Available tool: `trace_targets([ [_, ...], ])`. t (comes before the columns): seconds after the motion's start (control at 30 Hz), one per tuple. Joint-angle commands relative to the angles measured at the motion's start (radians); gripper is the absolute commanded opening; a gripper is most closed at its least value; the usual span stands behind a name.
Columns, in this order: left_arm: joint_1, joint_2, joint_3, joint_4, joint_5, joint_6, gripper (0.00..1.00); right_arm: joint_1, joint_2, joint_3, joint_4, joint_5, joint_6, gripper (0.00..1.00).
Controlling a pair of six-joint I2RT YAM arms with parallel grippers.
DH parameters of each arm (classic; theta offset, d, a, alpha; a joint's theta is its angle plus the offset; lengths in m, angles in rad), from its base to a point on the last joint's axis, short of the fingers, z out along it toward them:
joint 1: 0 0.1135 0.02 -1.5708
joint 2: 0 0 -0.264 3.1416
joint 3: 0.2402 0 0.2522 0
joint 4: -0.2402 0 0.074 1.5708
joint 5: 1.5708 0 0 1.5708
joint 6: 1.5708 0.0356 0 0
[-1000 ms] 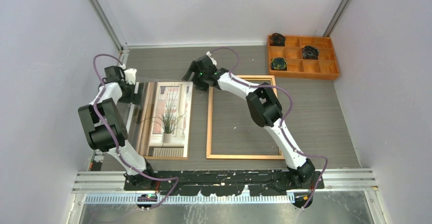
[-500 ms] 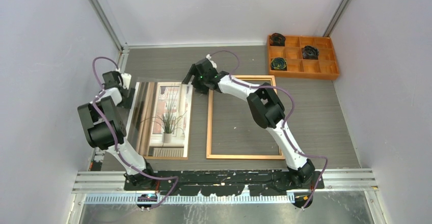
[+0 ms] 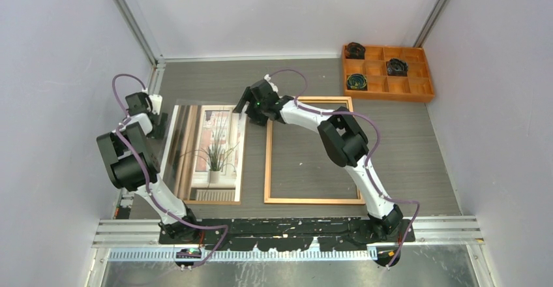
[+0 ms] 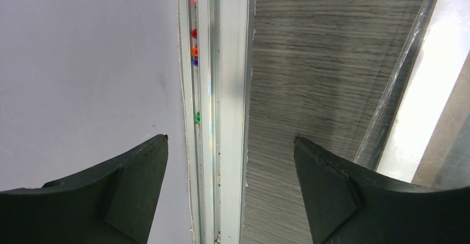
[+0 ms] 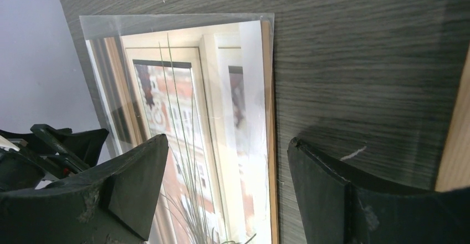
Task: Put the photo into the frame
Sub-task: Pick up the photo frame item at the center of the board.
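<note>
Orange-brown wood frame (image 3: 268, 158) lies flat on the grey bench (image 3: 404, 143), and you can see bench grain right through the middle of it. The photo (image 3: 212, 147) is just left of it, also flat, long sides running parallel to the frame and not overlapping it. So the photo is not in the frame yet. A clear pane (image 5: 98, 29) lies on top of the photo and sticks out past its far edge, and a thin brown board (image 5: 269, 89) peeks out along the photo's right side.

Right end effector (image 5: 227, 142) is spread wide with nothing between the fingers. It hangs over the far right corner of the photo, near the frame's far left corner, and I can't tell if it touches the pane.

Left end effector (image 4: 230, 143) is spread wide too and grips nothing. It's off to the photo's left, over the metal rail (image 4: 221, 89) where the bench meets the wall.

An orange tray (image 3: 427, 95) sits in the far right corner, right by the frame's far right corner.
</note>
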Motion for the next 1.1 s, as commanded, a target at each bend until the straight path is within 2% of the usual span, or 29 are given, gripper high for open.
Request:
trace_targets([
  [0.0, 0.005, 0.026, 0.009, -0.01, 0.041, -0.019, 0.85, 0.012, -0.018, -0.065, -0.098, 0.008, 0.009, 0.84],
  [0.33, -0.081, 0.035, -0.03, -0.044, 0.068, -0.088, 0.86, 0.003, -0.019, -0.107, -0.017, -0.038, 0.087, 0.84],
  [0.77, -0.139, 0.017, -0.087, -0.007, 0.044, -0.071, 0.86, -0.007, -0.03, -0.109, 0.023, -0.031, 0.084, 0.83],
  [1.07, -0.172, 0.018, -0.104, 0.004, 0.036, -0.059, 0.86, -0.012, -0.073, -0.148, 0.171, -0.138, 0.131, 0.71],
])
